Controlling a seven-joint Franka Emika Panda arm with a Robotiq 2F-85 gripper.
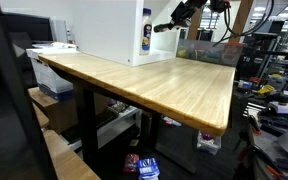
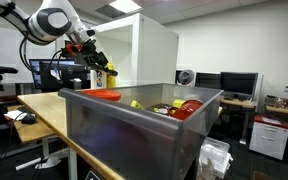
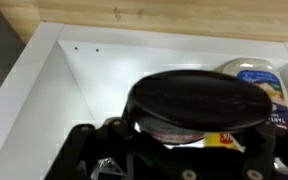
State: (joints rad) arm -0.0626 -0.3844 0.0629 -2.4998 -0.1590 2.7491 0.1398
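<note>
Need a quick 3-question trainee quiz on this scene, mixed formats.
1. True or false: a tall white box stands on the light wooden tabletop.
2. The translucent grey plastic bin holds: A) red and yellow items; B) folded towels; C) only water.
3. What colour is the round-topped object that the wrist view shows just ahead of the black gripper?
Key: 1 true; 2 A; 3 black.

Grey plastic bin (image 2: 134, 130) sitting in foregrd, holding red & yellow items (image 2: 184, 108). Wooden tbl (image 1: 154, 85) standing amid office clutter. Monitors (image 2: 241, 84) sitting on desk at back.
</note>
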